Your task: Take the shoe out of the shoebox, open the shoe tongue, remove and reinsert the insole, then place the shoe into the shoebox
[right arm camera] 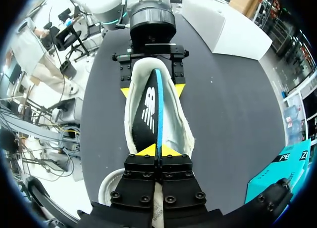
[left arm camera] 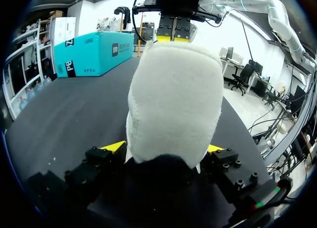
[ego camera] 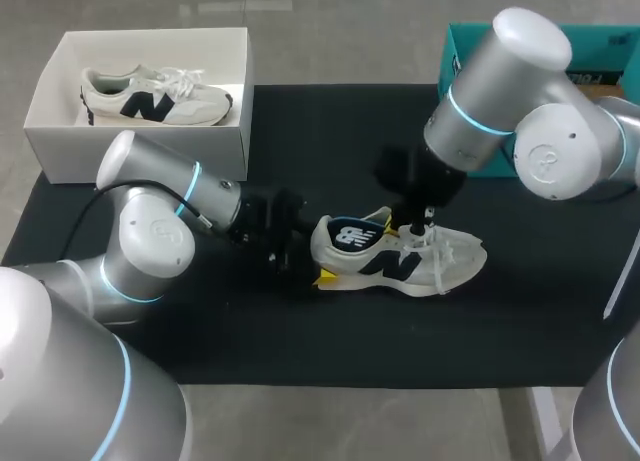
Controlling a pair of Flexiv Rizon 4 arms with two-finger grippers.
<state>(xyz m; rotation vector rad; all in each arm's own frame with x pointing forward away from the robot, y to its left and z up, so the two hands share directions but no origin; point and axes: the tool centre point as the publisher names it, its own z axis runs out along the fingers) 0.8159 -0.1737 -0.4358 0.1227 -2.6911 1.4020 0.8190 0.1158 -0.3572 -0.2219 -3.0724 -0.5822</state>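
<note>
1. The shoe lies on its sole near the middle of the black mat that covers the desk, outside the shoebox, heel toward my left arm and toe toward my right
2. The left hand is clenched on the shoe's heel; in the left wrist view the padded white heel fills the space between the two yellow tips, and both tips press against it from either side
3. The right hand stands over the shoe's opening near the laces; in the right wrist view its yellow tips are pinched together on the thin edge of the insole
4. The insole is dark with a blue edge and is turned up on its side, partly risen out of the shoe, running from the right hand back toward the heel
5. From the right wrist view the left hand shows beyond the shoe, its tips on both sides of the heel; from the left wrist view the right hand shows past the heel
6. The shoebox is white and open, at the mat's far left corner, well apart from the held shoe; a second shoe lies inside it
7. A teal box sits at the far right, behind my right arm
</note>
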